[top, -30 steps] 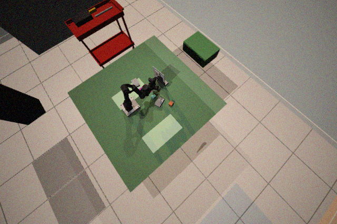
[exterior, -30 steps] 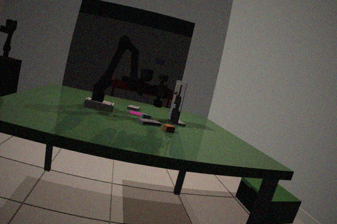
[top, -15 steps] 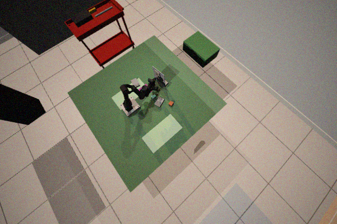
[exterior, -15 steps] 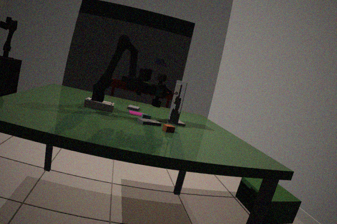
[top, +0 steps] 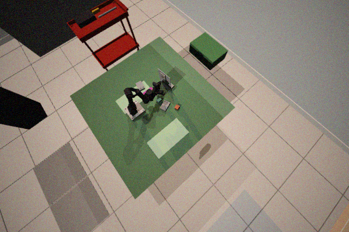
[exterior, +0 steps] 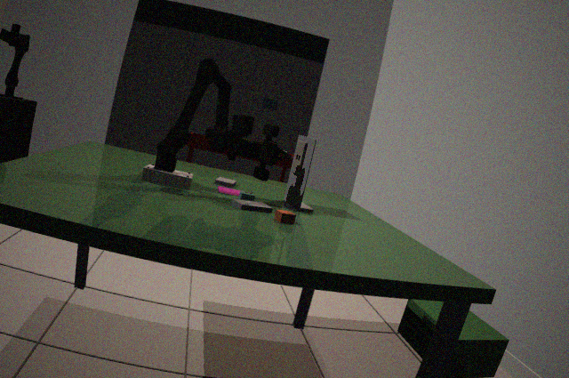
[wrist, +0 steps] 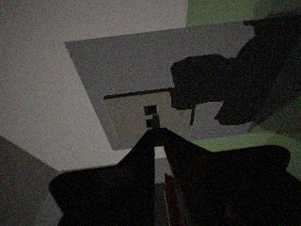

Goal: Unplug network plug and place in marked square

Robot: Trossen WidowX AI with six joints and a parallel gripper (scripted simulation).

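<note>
The upright panel (top: 161, 73) (exterior: 293, 177) (wrist: 87, 58) stands on the table; its beige socket plate (wrist: 127, 118) shows two small dark openings in the wrist view. My gripper (top: 163, 81) (exterior: 288, 154) (wrist: 156, 133) is nearly closed and points level at the panel, a short way in front of it. It seems shut on the plug, mostly hidden by the fingers. A small dark piece (wrist: 156, 121), apparently the plug's front, shows just beyond the fingertips over the socket plate. Whether it is fully clear of the socket I cannot tell. The marked square cannot be made out for certain.
On the table (top: 118, 144) (exterior: 321, 249) are a grey plate (top: 164, 105) (exterior: 252, 206), an orange block (top: 176, 107) (exterior: 284, 216), a teal block (top: 158, 100) (exterior: 247, 196), a magenta item (top: 146, 91) (exterior: 228, 190) and a pale block (top: 139, 85) (exterior: 225, 180) near the arm's base.
</note>
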